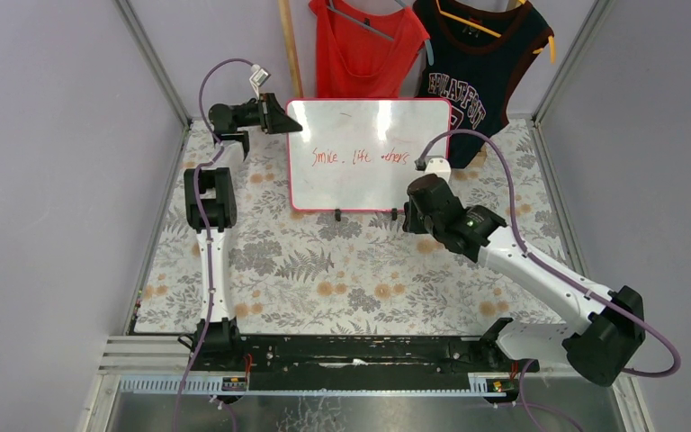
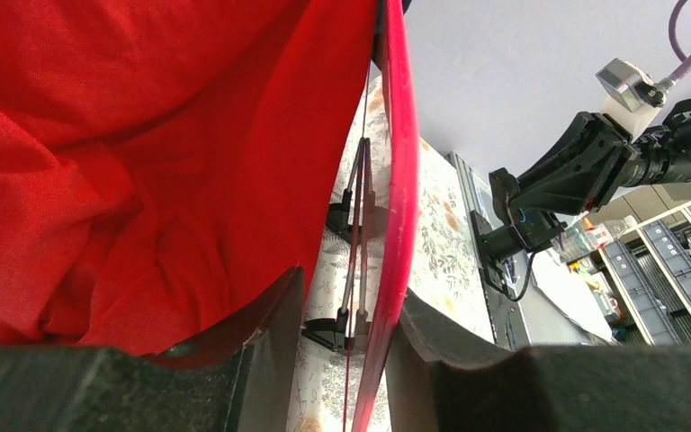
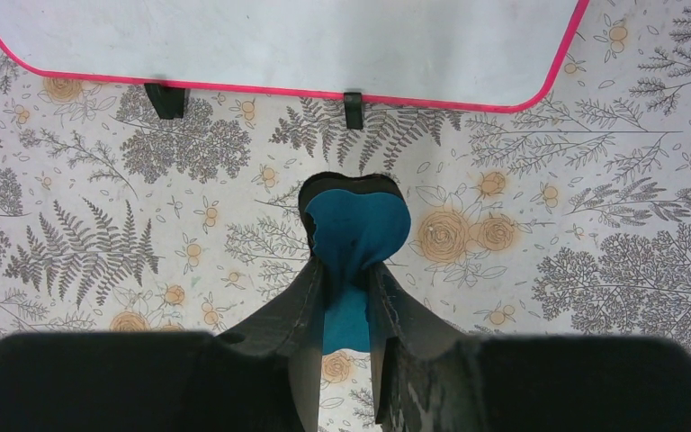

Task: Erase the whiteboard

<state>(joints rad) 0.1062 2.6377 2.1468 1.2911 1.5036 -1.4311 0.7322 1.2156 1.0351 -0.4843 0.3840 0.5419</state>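
Red words [image 1: 360, 157] wait on the board [image 1: 369, 126]. Right jaws squeeze the blue eraser [image 3: 357, 225]; lift it, press flat, rub. Left jaws sit part open around the board's edge.

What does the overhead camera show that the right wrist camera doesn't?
Only the overhead view: the red writing across the whiteboard, the left gripper at the board's top left corner, and a red top and dark jersey hanging behind. Only the right wrist view: the blue eraser pinched in the right gripper, short of the board. Both: the board's pink bottom edge, its two black feet and the flowered tablecloth.
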